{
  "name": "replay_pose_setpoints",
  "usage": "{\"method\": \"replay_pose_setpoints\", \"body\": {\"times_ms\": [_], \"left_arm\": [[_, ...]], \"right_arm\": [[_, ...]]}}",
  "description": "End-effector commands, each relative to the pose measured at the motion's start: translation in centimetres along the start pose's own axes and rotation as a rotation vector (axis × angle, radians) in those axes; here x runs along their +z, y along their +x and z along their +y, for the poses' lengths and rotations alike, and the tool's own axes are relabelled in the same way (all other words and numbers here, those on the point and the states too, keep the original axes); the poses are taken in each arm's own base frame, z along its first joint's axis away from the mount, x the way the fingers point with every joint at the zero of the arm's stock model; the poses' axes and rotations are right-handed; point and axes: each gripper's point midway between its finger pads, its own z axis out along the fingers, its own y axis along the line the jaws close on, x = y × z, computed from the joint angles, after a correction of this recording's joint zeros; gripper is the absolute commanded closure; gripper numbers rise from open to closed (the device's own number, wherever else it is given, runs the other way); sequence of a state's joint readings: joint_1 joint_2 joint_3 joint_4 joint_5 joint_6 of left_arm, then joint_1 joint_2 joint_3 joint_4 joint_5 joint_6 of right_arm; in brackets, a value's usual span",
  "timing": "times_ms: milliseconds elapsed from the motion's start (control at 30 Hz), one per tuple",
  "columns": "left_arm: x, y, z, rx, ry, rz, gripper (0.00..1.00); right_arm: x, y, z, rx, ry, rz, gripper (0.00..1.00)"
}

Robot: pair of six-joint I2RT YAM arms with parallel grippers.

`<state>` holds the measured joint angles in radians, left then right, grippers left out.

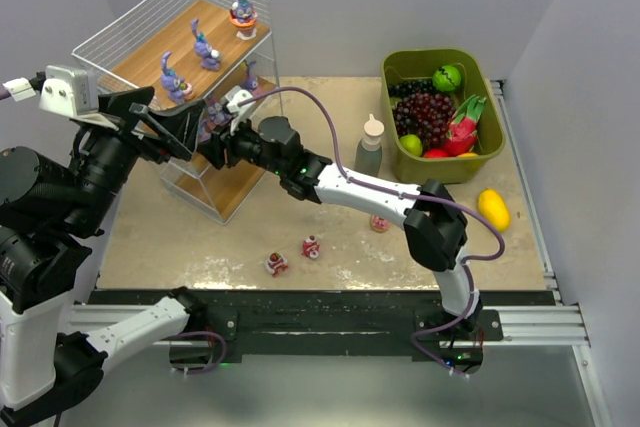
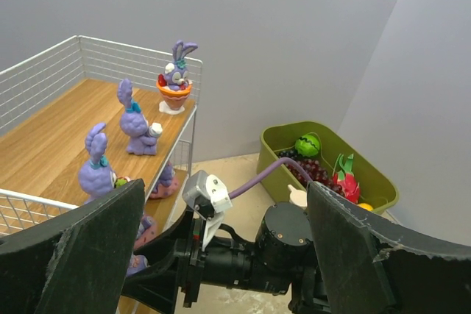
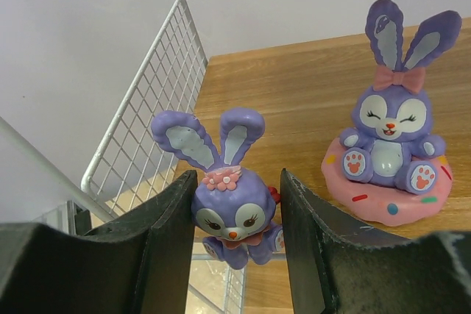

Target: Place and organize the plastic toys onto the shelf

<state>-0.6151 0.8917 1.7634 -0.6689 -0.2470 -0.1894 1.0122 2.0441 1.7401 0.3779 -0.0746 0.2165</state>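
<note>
– Where is the right hand (image 3: 237, 178)?
– Your right arm reaches long and low across the table (image 1: 200, 247) to the shelf (image 1: 160, 47). The hand pokes in under the top board, about half open, and its two black fingers (image 3: 165, 255) squeeze a purple bunny (image 3: 232, 215) by the sides of its head.
– What is the bunny like?
– Smooth, shiny plastic, with tall round ears and a pink flower on top. You have it at the front edge of a wooden board, by the thin white wire. Just beside it, on the board, sits another bunny on a pink ring (image 3: 386, 200) with dots.
– And the left hand (image 2: 224, 189)?
– Your left arm is bent up high by the shelf front. That hand is wide open and holds nothing. On the top board in front of it stand three bunnies (image 2: 136, 123).
– More toys?
– Three small red-and-white toys (image 1: 311, 246) lie on the table, well apart from both hands.
</note>
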Motion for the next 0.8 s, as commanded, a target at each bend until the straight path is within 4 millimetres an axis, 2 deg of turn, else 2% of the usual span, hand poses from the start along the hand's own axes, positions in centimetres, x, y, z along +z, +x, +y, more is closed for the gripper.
{"method": "replay_pose_setpoints", "body": {"times_ms": [0,433,767], "left_arm": [[0.1,-1.0,0.4,0.015,-0.023,-0.037,0.05],[-0.3,-1.0,0.9,0.02,-0.044,-0.043,0.05],[-0.7,-1.2,1.1,0.026,-0.048,-0.049,0.05]], "right_arm": [[0.5,-4.4,1.2,-0.008,-0.036,-0.109,1.0],[1.3,-3.6,2.2,-0.007,-0.049,-0.107,1.0],[2.3,-2.2,2.4,-0.014,-0.043,-0.096,1.0]]}}
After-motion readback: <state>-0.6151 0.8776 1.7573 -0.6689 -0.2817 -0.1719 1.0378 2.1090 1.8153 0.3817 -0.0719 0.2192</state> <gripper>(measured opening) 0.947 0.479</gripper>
